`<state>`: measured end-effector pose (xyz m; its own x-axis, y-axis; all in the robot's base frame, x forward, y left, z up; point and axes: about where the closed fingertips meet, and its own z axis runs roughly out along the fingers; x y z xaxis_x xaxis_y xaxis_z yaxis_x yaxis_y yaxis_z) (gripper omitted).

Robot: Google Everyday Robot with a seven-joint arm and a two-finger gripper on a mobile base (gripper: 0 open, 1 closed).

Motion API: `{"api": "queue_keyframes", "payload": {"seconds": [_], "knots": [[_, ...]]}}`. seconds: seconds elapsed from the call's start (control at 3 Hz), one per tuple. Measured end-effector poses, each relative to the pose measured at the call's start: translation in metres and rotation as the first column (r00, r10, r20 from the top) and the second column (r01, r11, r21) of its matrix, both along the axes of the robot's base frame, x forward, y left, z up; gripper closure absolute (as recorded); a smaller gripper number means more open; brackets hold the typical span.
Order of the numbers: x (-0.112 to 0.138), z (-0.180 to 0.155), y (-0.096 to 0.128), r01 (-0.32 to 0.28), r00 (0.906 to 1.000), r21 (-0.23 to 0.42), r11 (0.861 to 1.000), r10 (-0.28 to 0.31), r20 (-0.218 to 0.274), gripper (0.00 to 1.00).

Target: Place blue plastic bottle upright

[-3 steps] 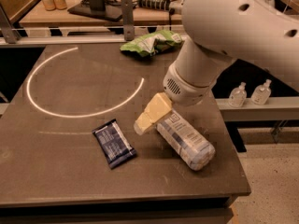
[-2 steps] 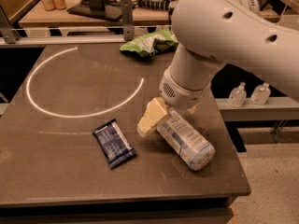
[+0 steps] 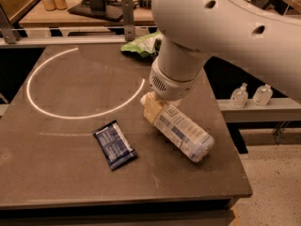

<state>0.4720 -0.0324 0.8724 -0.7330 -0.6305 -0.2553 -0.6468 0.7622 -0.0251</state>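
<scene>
The blue plastic bottle [image 3: 184, 133] lies on its side on the dark table [image 3: 70, 182], right of centre. Its blue-and-white label faces up and its base points to the front right. Its cap end just shows past the left side of my gripper [image 3: 151, 108]. The gripper is cream-coloured, comes down from the large white arm [image 3: 221, 27], and sits right at the bottle's upper-left end, touching it or very close. A flat dark blue snack packet [image 3: 114, 144] lies to the left of the bottle, apart from it.
A green crumpled bag [image 3: 141, 45] lies at the table's far edge, partly behind the arm. Two small clear pump bottles [image 3: 239, 96] stand on a ledge to the right, beyond the table's right edge. A white arc of light [image 3: 35, 102] marks the table's left half.
The arm has swung left and forward, now covering more of the view. The gripper has shifted slightly to the left at the bottle's cap end. The bottle and the packet lie about where they were.
</scene>
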Motion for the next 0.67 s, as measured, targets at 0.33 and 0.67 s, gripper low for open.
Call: {"api": "queue_keyframes", "payload": {"seconds": [0.33,0.67], "knots": [[0.013,0.037,0.019,-0.111,0.9861,0.085,0.990,0.099,0.133,0.96],[0.024,0.056,0.030,-0.194,0.9592,0.257,0.947,0.128,0.252,1.00]]}}
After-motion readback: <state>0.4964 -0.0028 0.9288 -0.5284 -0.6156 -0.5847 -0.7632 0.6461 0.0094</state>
